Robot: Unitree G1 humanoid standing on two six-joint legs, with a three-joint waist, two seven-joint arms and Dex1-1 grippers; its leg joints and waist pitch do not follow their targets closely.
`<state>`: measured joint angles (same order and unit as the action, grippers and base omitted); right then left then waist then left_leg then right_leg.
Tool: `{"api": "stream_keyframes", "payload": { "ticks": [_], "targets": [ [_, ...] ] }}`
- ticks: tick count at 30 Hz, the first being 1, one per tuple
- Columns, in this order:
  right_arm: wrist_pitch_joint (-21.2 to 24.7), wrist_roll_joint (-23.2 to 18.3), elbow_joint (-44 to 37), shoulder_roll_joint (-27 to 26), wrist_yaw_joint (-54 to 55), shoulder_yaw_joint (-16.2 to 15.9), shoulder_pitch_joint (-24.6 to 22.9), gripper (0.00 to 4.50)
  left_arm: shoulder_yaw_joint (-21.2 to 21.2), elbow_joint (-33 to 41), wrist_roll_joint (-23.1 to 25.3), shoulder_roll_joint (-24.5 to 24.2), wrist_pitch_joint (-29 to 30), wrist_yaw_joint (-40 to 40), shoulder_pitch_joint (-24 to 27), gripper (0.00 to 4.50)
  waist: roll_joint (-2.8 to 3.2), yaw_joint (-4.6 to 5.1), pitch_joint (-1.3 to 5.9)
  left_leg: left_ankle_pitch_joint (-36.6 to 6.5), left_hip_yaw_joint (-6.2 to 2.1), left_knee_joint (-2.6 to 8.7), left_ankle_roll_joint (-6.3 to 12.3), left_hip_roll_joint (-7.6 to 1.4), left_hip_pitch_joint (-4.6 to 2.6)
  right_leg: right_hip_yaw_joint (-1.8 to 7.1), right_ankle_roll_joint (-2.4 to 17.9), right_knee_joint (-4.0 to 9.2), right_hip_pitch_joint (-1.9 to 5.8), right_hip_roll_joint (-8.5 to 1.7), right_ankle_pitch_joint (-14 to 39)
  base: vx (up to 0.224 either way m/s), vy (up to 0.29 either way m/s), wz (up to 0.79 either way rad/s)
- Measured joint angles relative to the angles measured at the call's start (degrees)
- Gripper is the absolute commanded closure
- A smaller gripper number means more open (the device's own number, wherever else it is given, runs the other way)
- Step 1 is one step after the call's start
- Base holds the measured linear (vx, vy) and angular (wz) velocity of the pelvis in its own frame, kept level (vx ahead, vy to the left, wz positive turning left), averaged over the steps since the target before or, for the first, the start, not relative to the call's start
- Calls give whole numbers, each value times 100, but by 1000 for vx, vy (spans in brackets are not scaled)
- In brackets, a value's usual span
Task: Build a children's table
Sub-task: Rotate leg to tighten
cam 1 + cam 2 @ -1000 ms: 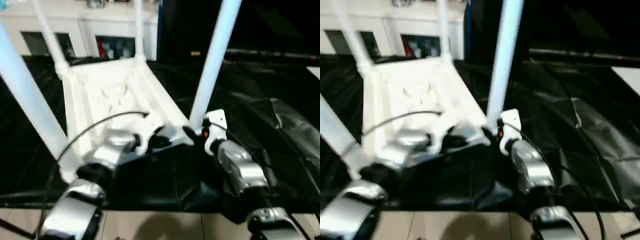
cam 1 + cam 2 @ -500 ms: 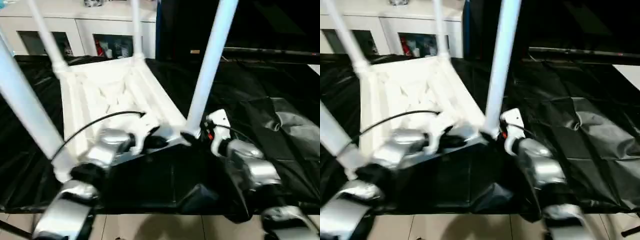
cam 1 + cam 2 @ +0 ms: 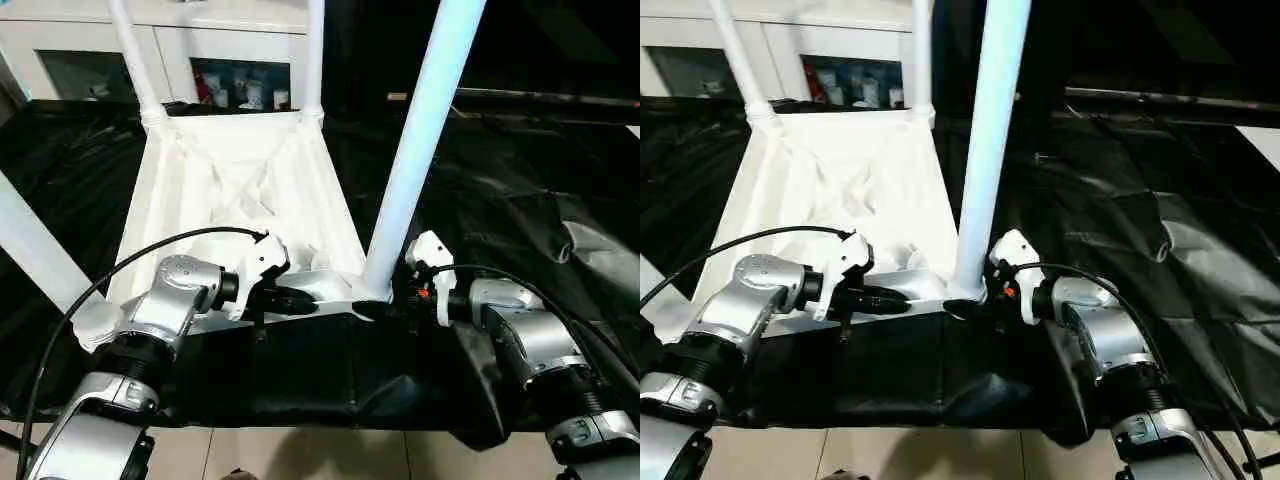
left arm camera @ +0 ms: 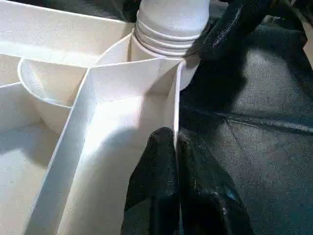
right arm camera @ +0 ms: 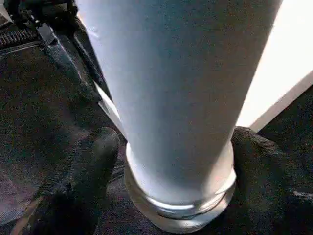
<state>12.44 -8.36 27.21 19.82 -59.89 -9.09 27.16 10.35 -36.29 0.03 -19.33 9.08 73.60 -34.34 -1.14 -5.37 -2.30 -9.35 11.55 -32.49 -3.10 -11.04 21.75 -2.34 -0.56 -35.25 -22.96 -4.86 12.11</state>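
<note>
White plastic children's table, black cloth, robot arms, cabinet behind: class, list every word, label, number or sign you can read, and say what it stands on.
None can be read.
The white plastic upturned table top, its white tube legs and the black cloth show no print.
Small items on the white cabinet's shelf: too small to read.

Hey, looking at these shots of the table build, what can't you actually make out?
- Tops of the legs: cut off by the head views' upper edge.
- Near-left corner socket: hidden behind the left forearm.
- Leg thread depth in its socket: hidden inside.
- Right gripper contact with the leg: unclear.
</note>
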Motion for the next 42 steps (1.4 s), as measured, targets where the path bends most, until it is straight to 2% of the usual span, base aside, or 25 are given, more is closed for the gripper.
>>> {"api": "stream_keyframes", "payload": {
  "ticks": [7, 11, 13, 20, 24, 29, 30, 31, 34, 36, 38, 39, 42],
  "targets": [
    [64, -38, -1, 0, -6, 20, -6, 157, 0, 134, -24, -35, 106, 57, 60, 450, -1, 5, 0, -3, 0, -5, 5, 1, 9, -2, 0, 2, -2, -2, 0, 0, 0, 0],
    [89, -67, 19, -154, 170, 110, -62, 169, 2, 128, -18, -19, 129, -35, 64, 450, -2, 11, 1, -3, 0, -11, 6, 0, 8, -1, 1, -2, -1, -2, 0, 0, 0, 0],
    [52, -24, 158, -328, 606, 218, -58, 172, -5, 97, 62, 106, 132, -360, 39, 450, -15, 33, 9, -3, 0, -19, 5, 0, -1, 2, 4, -12, 4, -3, -3, 0, 0, 0],
    [-125, 186, 643, -1213, 2742, 705, -14, 176, -51, -328, 402, 757, 232, -1596, -163, 450, -35, 127, 28, -16, 0, -6, -18, 16, -129, 3, -32, 27, 118, -21, 17, 0, 0, 0],
    [-294, 270, 818, -1547, 3583, 884, 53, 176, -55, -399, 471, 988, 332, -2006, -231, 450, -37, 184, 40, -17, 1, -3, -17, 39, -129, 8, -33, 29, 120, -38, 17, 0, 0, 0],
    [-463, 309, 930, -1632, 3717, 969, 90, 176, -69, -403, 490, 1034, 337, -2081, -250, 450, -34, 183, 45, -17, 0, 14, -16, 40, -127, 4, -32, 29, 116, -38, 17, 0, 0, 0],
    [-477, 296, 934, -1632, 3691, 993, 91, 120, -74, -405, 489, 1039, 337, -2081, -254, 450, -34, 181, 45, -17, 0, 17, -16, 39, -126, 2, -32, 29, 115, -38, 17, 0, 0, 0],
    [-498, 286, 943, -1629, 3658, 1014, 91, 106, -79, -405, 489, 1040, 336, -2074, -255, 450, -33, 177, 44, -17, 0, 18, -16, 39, -126, 0, -32, 28, 114, -38, 17, 0, 0, 0],
    [-501, 143, 946, -1493, 3250, 1046, 90, 99, -96, -395, 484, 1022, 318, -1995, -260, 450, -25, 169, 39, -17, -1, 21, -16, 39, -116, -1, -18, 28, 108, -38, 8, 0, 0, 0],
    [-492, 118, 944, -1337, 2884, 1027, 89, 62, -96, -376, 463, 976, 302, -1886, -255, 450, -22, 167, 37, -17, -1, 25, -16, 38, -109, -3, -6, 28, 103, -38, 1, 0, 0, 0],
    [-440, 110, 850, -986, 2189, 809, 62, 59, -97, -312, 371, 822, 266, -1630, -213, 450, -16, 160, 37, -17, -5, 30, -16, 33, -93, -15, -8, 28, 96, -36, 2, 0, 0, 0],
    [-419, 110, 791, -871, 1921, 716, 43, 39, -94, -281, 344, 752, 232, -1500, -186, 450, -16, 156, 37, -17, -6, 30, -16, 28, -89, -21, -8, 28, 94, -33, 3, 0, 0, 0],
    [-398, 114, 597, -533, 1246, 482, -17, 19, -81, -201, 237, 495, 121, -998, -95, 450, -10, 121, 34, -16, -7, 30, -16, 17, -82, -30, -9, 26, 88, -28, 4, 0, 0, 0]
  ]
}}
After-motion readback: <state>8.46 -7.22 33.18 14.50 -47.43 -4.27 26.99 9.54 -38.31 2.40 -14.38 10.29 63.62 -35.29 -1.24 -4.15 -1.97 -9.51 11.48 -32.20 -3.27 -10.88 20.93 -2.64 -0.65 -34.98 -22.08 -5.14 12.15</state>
